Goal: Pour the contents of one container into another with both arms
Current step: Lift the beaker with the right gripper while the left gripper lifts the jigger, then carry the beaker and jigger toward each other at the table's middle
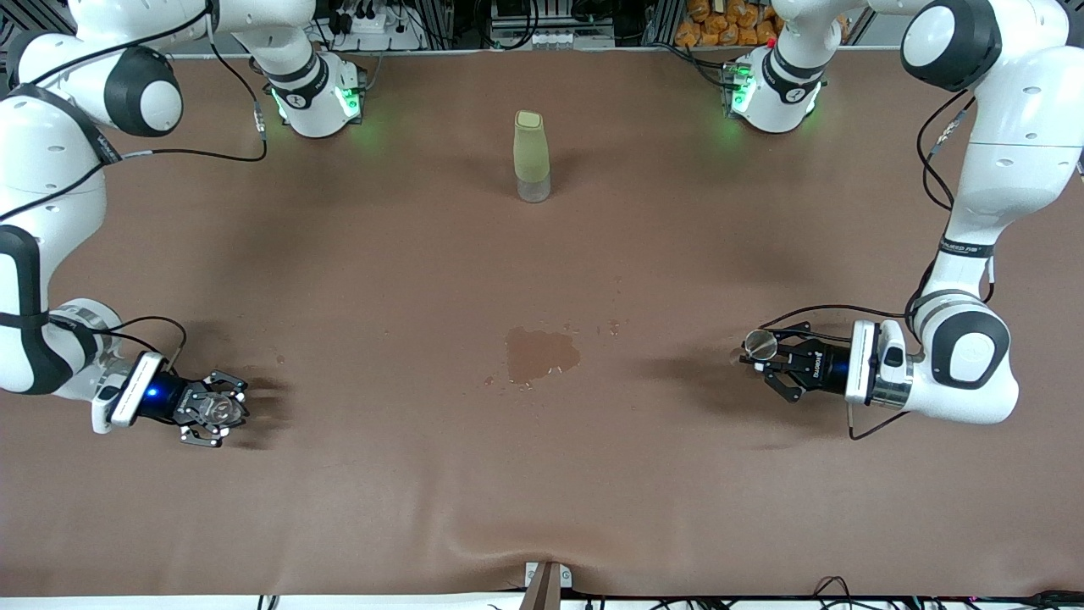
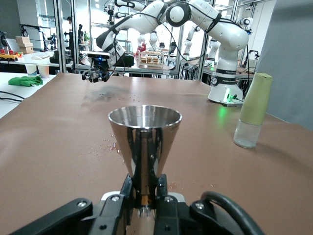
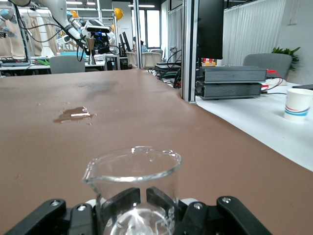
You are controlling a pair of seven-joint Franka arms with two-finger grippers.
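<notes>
Clear cup (image 3: 132,181): held upright in the right gripper (image 1: 216,413), fingers clamped on its lower part, above the table (image 1: 542,508) toward the right arm's end.
Metal jigger (image 2: 145,142): upright in the left gripper (image 1: 775,362), fingers closed tight on its narrow waist, above the table toward the left arm's end.
Gap: the two vessels are well apart, with a wet spill (image 1: 542,354) on the table between them.
Green bottle (image 1: 531,157): stands alone, near the robots' bases, not involved.
Risk: both rims are small, so I judge a slightly wrong alignment when tilting would send liquid past the jigger and make more spill.
Second risk: the cup is smooth glass and may slip or turn in the fingers during the tilt.
</notes>
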